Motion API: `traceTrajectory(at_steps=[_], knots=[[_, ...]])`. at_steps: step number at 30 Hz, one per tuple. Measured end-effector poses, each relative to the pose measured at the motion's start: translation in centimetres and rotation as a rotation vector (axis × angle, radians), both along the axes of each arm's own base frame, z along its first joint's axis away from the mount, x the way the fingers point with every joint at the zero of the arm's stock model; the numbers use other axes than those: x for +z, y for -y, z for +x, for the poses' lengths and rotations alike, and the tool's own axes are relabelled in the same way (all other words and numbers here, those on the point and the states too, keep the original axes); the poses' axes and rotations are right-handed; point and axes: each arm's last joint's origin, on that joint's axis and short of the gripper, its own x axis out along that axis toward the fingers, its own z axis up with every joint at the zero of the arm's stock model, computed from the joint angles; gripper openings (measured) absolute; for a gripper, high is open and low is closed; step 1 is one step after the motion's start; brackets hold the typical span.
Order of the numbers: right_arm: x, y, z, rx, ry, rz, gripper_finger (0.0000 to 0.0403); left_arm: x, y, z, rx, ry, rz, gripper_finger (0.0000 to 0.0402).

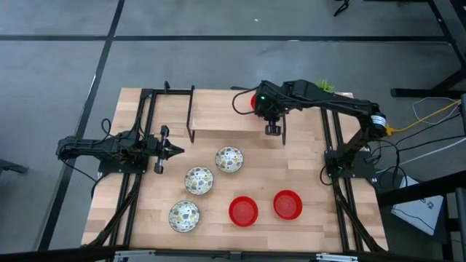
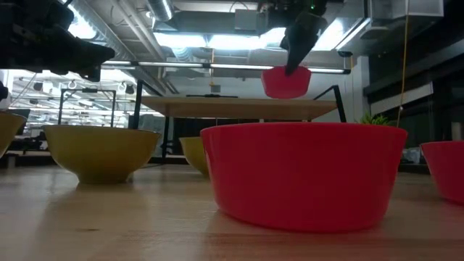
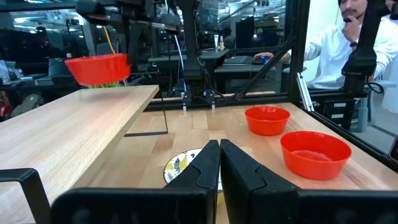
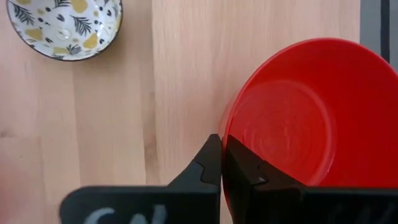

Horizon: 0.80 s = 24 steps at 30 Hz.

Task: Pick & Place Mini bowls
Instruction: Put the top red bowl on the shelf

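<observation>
A glossy red mini bowl [image 4: 311,112] hangs in the air above the raised wooden shelf [image 1: 233,132] at the back of the table, its rim pinched between the closed fingers of the right gripper [image 4: 222,163]; the low view shows the same held bowl clear of the shelf's top, under the dark arm. On the table [image 1: 313,225] in front of the shelf, two more red bowls sit side by side, one [image 1: 243,210] nearer the middle and one [image 1: 287,204] toward the right arm's side, close together but apart. Three cream-white patterned bowls lie in a loose diagonal on the left half: one [image 1: 228,159] just before the shelf, one [image 1: 199,180] beside it, one [image 1: 184,216] near the front edge. The left gripper [image 1: 177,151] waits at the table's left side, fingers pressed together and empty. Beyond the table, a seated person in a white top [image 3: 339,53] is visible.
</observation>
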Motion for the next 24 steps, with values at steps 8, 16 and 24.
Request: traceTrajectory(at_steps=[8, 16, 24], knots=[[-1.0, 0.9, 0.6, -0.043, -0.027, 0.020, 0.0007, 0.0, 0.0, 0.0, 0.000, 0.000, 0.000, 0.0012], [-1.2, 1.2, 0.7, -0.082, -0.014, 0.035, 0.0007, 0.0, 0.0, 0.0, 0.000, 0.000, 0.000, 0.0009], [-1.1, 1.2, 0.8, -0.092, 0.010, 0.069, 0.0007, 0.0, 0.0, 0.0, 0.000, 0.000, 0.000, 0.0008]])
